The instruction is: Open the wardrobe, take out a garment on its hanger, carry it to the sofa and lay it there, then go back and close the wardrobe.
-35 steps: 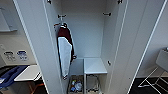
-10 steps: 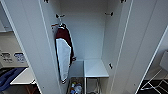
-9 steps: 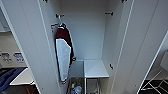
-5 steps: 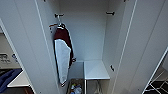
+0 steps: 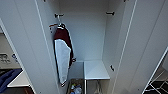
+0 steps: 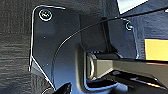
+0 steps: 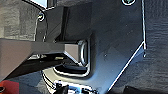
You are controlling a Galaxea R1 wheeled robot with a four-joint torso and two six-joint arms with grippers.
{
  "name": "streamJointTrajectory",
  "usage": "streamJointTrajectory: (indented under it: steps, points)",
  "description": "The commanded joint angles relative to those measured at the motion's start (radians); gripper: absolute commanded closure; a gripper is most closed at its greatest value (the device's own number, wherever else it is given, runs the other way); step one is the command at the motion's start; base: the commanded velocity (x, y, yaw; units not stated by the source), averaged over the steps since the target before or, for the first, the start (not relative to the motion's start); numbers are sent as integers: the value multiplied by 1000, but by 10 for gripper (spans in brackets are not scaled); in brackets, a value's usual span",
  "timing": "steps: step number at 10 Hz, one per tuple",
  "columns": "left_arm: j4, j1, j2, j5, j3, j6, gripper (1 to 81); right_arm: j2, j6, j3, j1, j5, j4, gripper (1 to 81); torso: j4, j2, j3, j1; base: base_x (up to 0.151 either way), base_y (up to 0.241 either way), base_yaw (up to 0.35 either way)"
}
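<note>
**Wardrobe open; closing not yet done**

Wardrobe, tall, white and panelled (image 5: 87, 37), stands with both doors swung wide. The left door (image 5: 27, 45) and the right door (image 5: 140, 50) flank the opening, so the opening step is done.

Inside, near the wardrobe's left wall and top edge, one maroon soft garment with a white sleeve (image 5: 63, 40) hangs from a thin white hook (image 5: 59, 21). It is just below a small dark bracket (image 5: 58, 15), and this may be the garment the task names. A white box-like shelf (image 5: 96, 70) sits at the wardrobe's bottom right corner. A bin of mixed small items (image 5: 75, 88) is at the bottom edge beside it.

My read is that shutting the doors is certainly left. The take-out and the carry cannot be confirmed either way from here. A blue soft shape (image 5: 8, 80) lies past the left door's lower edge; it may be the sofa, cannot tell.

The wardrobe's long axis runs vertical, and its open front points straight at the head camera. The hung maroon garment also runs vertical, edge-on to the opening.

The left gripper (image 6: 65, 88) and the right gripper (image 7: 62, 87) sit over dark carpeted floor (image 6: 15, 37). Whether either is released or clenched, cannot tell.
</note>
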Motion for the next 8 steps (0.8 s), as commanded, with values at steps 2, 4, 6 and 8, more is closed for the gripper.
streamJointTrajectory:
  steps: [2,4,6,8]
  points:
    - [-1,-58,-219,51,226,-6,10,-173,6,198,85,-46,2,10,0,0,0,0,0,0,0]
    - [-10,-95,-393,51,411,-10,10,-329,9,381,135,-28,3,10,0,0,0,0,0,0,0]
    - [-30,-133,-504,18,505,-21,10,-444,35,477,195,-15,14,10,0,0,0,0,0,0,0]
    - [-44,-181,-641,-5,609,-59,10,-566,103,534,256,23,23,10,0,0,0,0,0,0,0]
